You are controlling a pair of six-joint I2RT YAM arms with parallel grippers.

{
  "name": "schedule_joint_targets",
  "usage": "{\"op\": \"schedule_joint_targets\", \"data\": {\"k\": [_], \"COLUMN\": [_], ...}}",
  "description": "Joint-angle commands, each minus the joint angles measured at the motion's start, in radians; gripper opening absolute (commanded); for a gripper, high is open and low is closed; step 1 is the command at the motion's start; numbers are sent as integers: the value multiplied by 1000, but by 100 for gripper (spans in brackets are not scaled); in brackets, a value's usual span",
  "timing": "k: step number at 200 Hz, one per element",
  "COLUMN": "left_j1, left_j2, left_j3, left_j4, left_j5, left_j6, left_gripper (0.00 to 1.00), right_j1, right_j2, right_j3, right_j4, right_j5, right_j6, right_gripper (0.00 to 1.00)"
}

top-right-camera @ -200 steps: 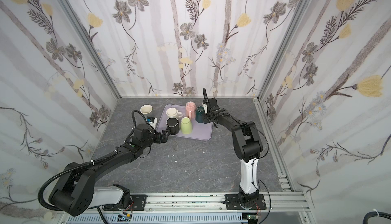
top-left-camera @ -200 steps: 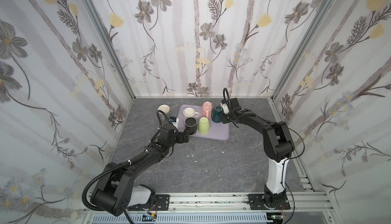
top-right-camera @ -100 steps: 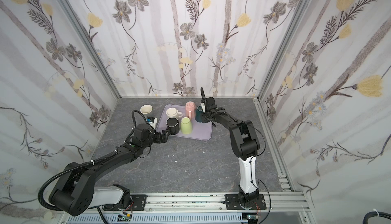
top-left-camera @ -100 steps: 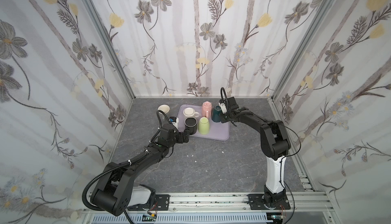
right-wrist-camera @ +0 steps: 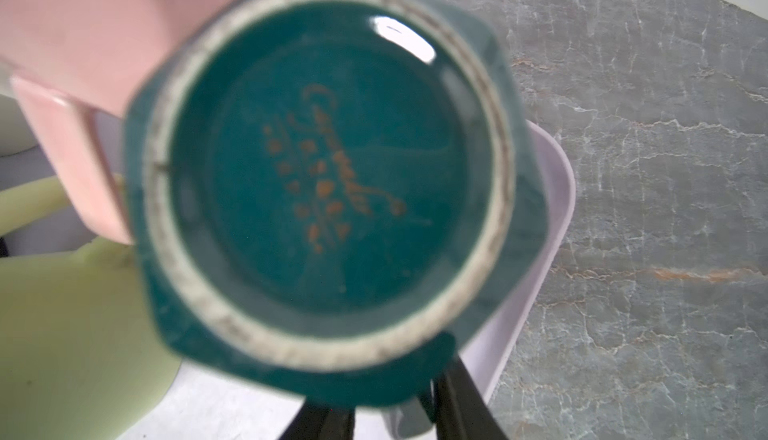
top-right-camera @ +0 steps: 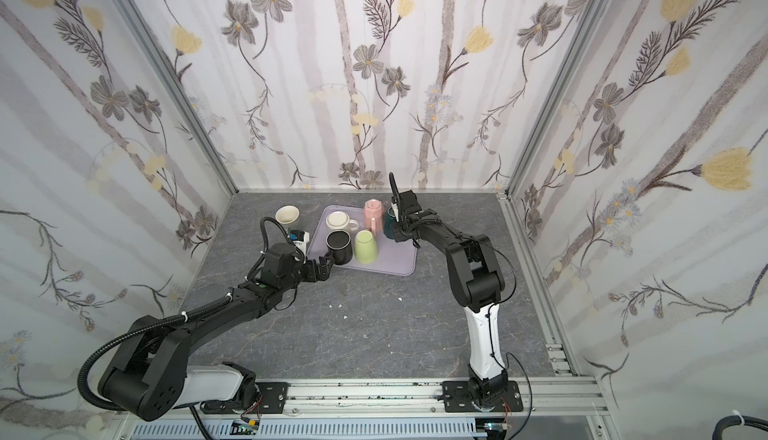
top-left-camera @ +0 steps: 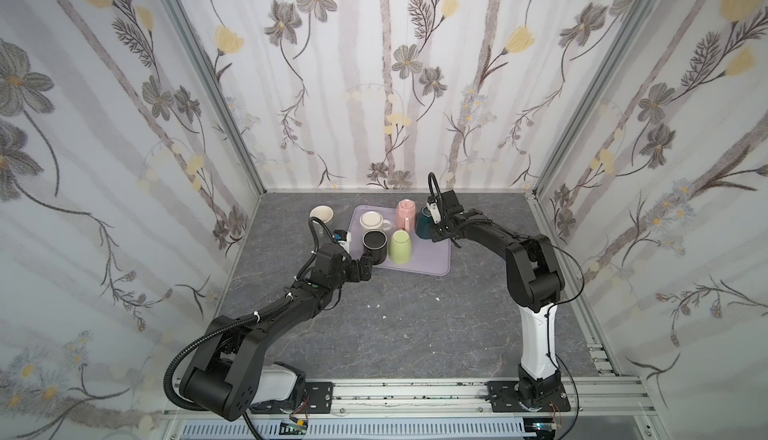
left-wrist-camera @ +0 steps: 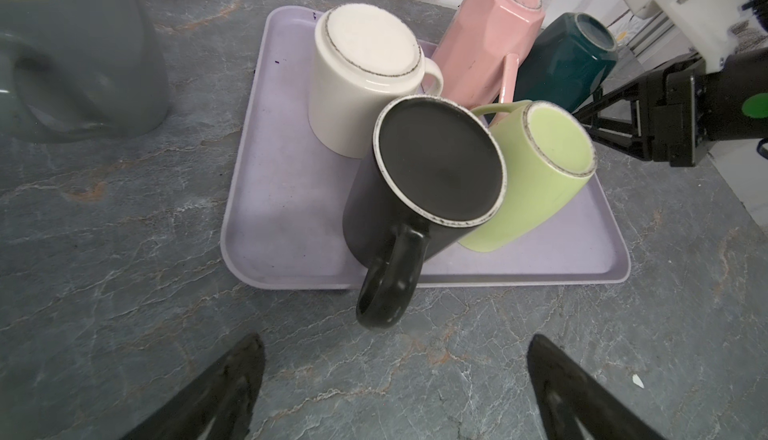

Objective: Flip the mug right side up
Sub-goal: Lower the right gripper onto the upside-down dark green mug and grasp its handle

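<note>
Right gripper [right-wrist-camera: 390, 409]: is sitting low against the teal mug [right-wrist-camera: 320, 168], its two black fingers [right-wrist-camera: 457, 396] standing on either side of the mug's handle [right-wrist-camera: 409, 417] with little gap showing; the blurred wrist view is not showing whether they are already pinching it, so that cannot be told.
Why the handle: it is pointing away from the other mugs, toward the open corner of the tray [right-wrist-camera: 552, 192]; it is probably the only part the fingers can reach without nudging a neighbour, and the body looks too wide for them.
Teal mug: is standing upside down, base up, at the back right corner of the tray in both top views [top-left-camera: 424, 226]; it is sitting just beside the pink mug [top-left-camera: 405, 213].
Neighbours: the pink, white [top-left-camera: 372, 221], black [top-left-camera: 374, 242] and green [top-left-camera: 400, 246] mugs are also standing base up, crowding the tray's left and middle.
Left gripper [left-wrist-camera: 395, 346]: is hovering over the table [left-wrist-camera: 124, 292] just off the tray's near edge, fingers spread wide and holding nothing; it is facing the black mug's handle [left-wrist-camera: 386, 288], likely waiting its turn.
Next move: the teal mug is probably needing a lift clear of the tray lip and the pink mug before any turning.
</note>
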Motion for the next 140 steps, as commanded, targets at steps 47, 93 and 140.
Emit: {"op": "schedule_joint_targets", "data": {"k": [47,93,140], "left_j1": [0,0,1], "left_j2": [5,9,6], "left_j3": [10,11,11], "left_j4": [13,15,13], "left_j5": [0,4,4], "left_j6": [-6,-9,-8], "left_gripper": [100,100,100], "right_j1": [9,12,13], "right_j2": [31,42,43], "right_j3": [53,75,76], "right_j4": [-28,-50,-52], "right_j5": [51,61,59], "right_j6": [11,13,19], "right_gripper": [23,16,12]}}
